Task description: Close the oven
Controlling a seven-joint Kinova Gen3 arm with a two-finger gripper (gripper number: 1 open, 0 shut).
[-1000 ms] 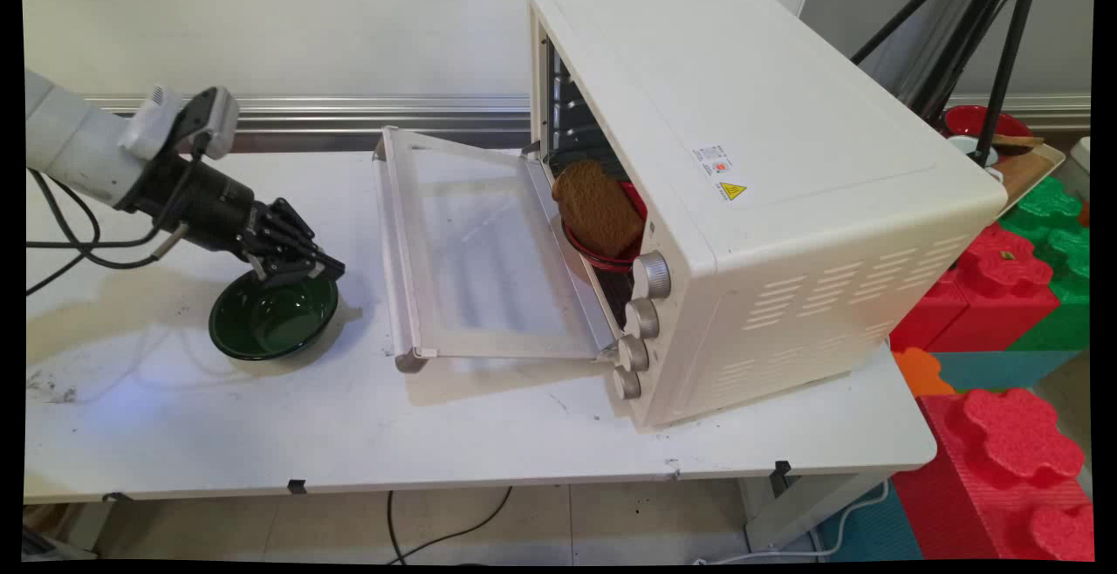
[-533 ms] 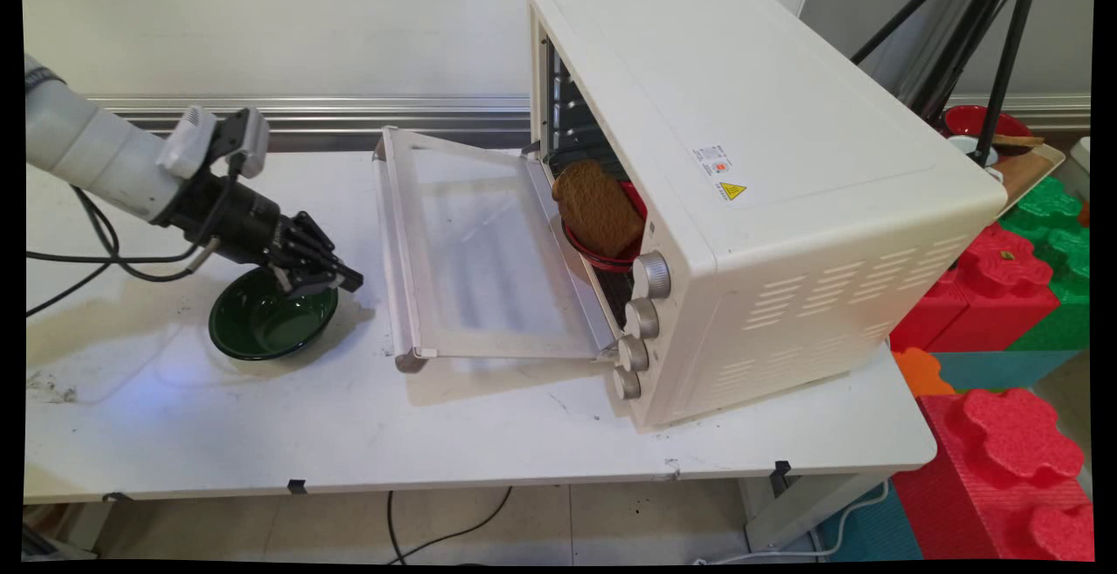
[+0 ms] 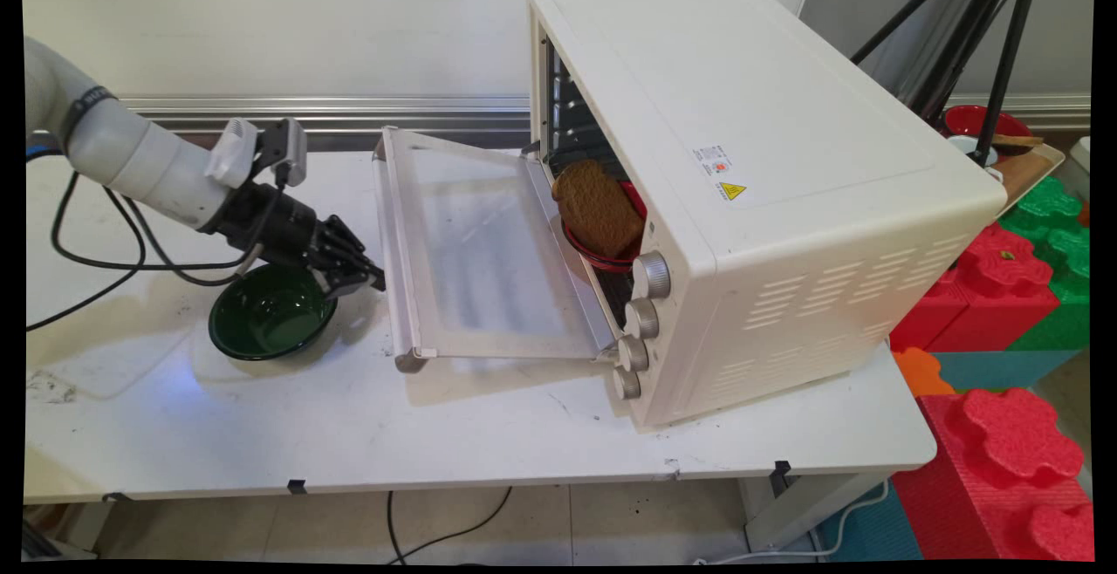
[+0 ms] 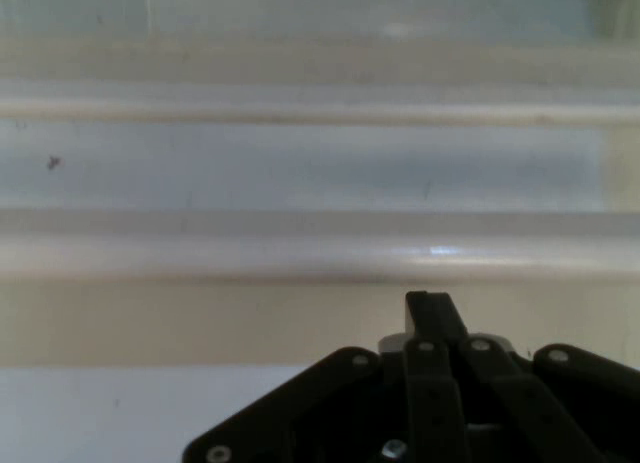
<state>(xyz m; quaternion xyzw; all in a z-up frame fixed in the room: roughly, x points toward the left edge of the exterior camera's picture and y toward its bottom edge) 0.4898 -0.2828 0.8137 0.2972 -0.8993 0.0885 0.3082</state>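
Note:
My black gripper (image 3: 373,279) is shut and empty, low over the table just left of the handle (image 3: 385,242) of the open oven door (image 3: 476,251). In the hand view the joined fingertips (image 4: 430,308) point at the door's pale handle bar (image 4: 300,255), very close. A dark green bowl (image 3: 266,317) sits on the table right below and behind the hand. The white toaster oven (image 3: 742,173) stands to the right with its door folded down. Inside it a brown slice of bread (image 3: 598,208) leans in a red dish (image 3: 606,256).
Black cables (image 3: 96,251) hang from the arm at the left. Red and green foam blocks (image 3: 1003,295) are stacked off the table's right end. A tripod (image 3: 986,51) and a tray with a red bowl (image 3: 977,125) stand behind the oven.
The arm has swung right, carrying the shut gripper from above the green bowl's far rim to the edge of the oven door handle. The bowl has stayed in place.

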